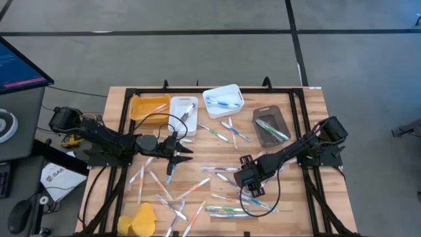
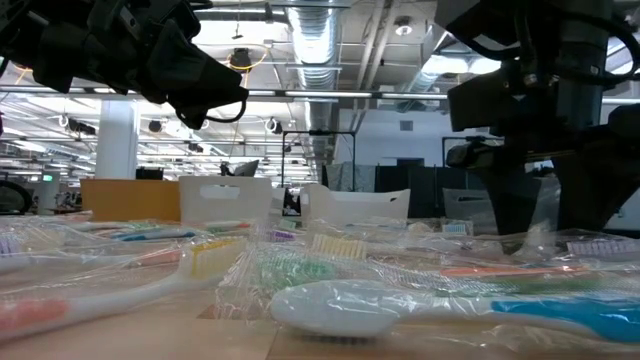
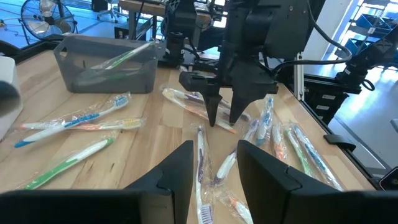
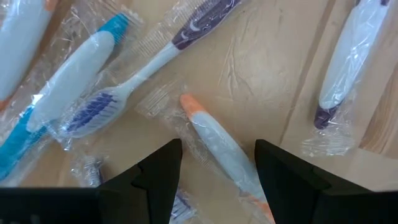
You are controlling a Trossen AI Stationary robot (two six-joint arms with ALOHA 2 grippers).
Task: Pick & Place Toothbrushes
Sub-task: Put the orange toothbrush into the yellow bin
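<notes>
Right gripper low over scattered toothbrushes (image 1: 227,209)

Near edge is crowded; the right gripper (image 4: 217,163) stands open, empty, over an orange-tipped brush (image 4: 214,140). Left gripper (image 3: 214,171), part open, empty, mid-surface. Bins (image 1: 222,100) line the far edge.

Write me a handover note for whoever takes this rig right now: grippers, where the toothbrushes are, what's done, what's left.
Left gripper: open, empty, raised over the table's left-middle; a wrapped toothbrush lies below it.
Right gripper: open, empty, low over a wrapped orange-tipped toothbrush, jaws either side, not yet closed.
Toothbrushes: most lie loose on the wooden table, in clear wrappers.
Done: some brushes already lie in the tilted white bin, the other white bin and the grey bin. The orange bin holds some too.
Left: many loose brushes to sort. A yellow lump sits at the near left edge.
</notes>
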